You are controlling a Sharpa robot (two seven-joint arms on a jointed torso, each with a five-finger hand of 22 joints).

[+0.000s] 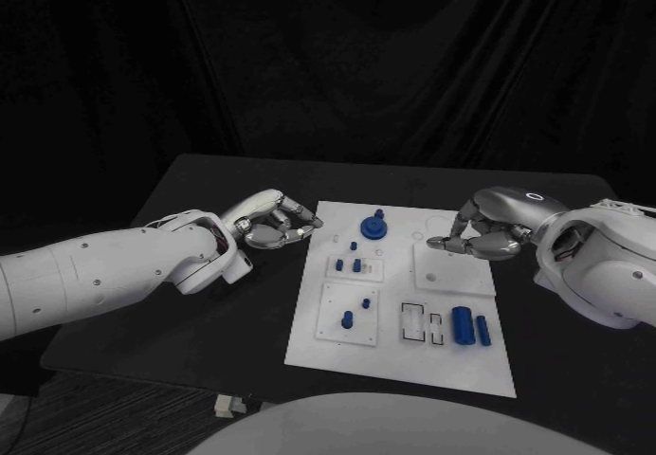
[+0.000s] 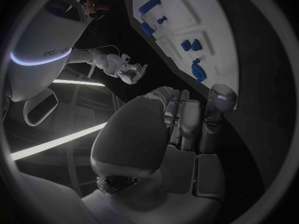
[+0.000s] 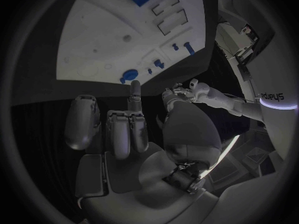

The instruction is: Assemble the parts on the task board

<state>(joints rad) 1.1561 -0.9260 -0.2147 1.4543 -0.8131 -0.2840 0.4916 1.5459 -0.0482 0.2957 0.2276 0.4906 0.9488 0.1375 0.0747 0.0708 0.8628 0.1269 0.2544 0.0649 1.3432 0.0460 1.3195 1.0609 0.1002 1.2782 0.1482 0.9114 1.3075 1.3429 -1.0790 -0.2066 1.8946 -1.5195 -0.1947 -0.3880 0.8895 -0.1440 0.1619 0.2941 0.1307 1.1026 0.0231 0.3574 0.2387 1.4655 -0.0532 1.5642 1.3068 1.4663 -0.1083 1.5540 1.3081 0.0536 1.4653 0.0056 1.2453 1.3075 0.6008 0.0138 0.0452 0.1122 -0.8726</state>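
The scene is dim and nearly colourless, with black drapes and a black table [image 1: 205, 322] swallowing the light, so the white task board [image 1: 396, 355] stands out brightest, without glare. Shadows are soft and faint. Both wrist views bend straight edges strongly toward the rim and darken there, where thin light strips glow.

I stand in a lab-like test setup: black curtains [image 1: 410, 76] hang behind my black surface [image 1: 205, 313], which carries a white task board [image 1: 410, 365].
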